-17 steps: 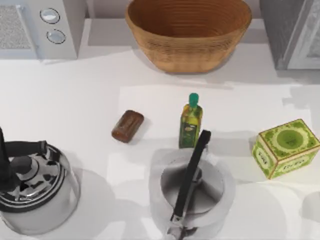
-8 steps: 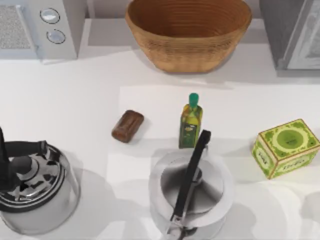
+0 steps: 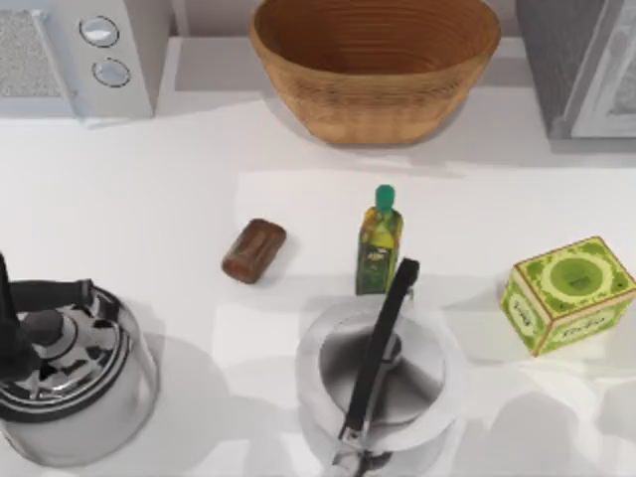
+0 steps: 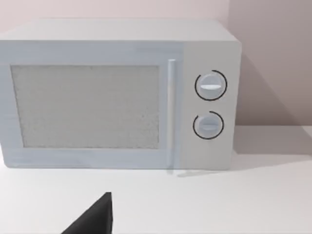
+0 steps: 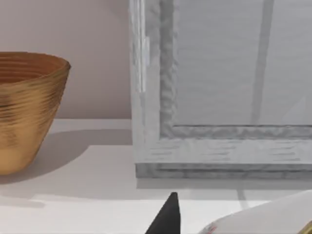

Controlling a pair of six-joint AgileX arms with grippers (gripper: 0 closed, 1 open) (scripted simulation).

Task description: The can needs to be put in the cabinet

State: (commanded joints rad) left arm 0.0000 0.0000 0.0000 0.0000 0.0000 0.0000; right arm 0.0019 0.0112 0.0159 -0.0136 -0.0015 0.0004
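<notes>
Top view: can [image 3: 253,250] lying on its side mid-desk [image 3: 139,199], untouched, just beside oil bottle [image 3: 379,243]; cabinet [image 3: 581,65] at far right corner, door looks shut. Nothing done yet.

Left wrist view: facing microwave [image 4: 117,95]; pincer state cannot tell.

Right wrist view: facing cabinet door, ahead of right pincer; state cannot tell.

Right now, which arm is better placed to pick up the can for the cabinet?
Probably the left arm, though it is close. The can lies left of the table's middle, while the cabinet stands at the far right corner. The right wrist view faces the cabinet door, so the right arm suits the door better.
</notes>
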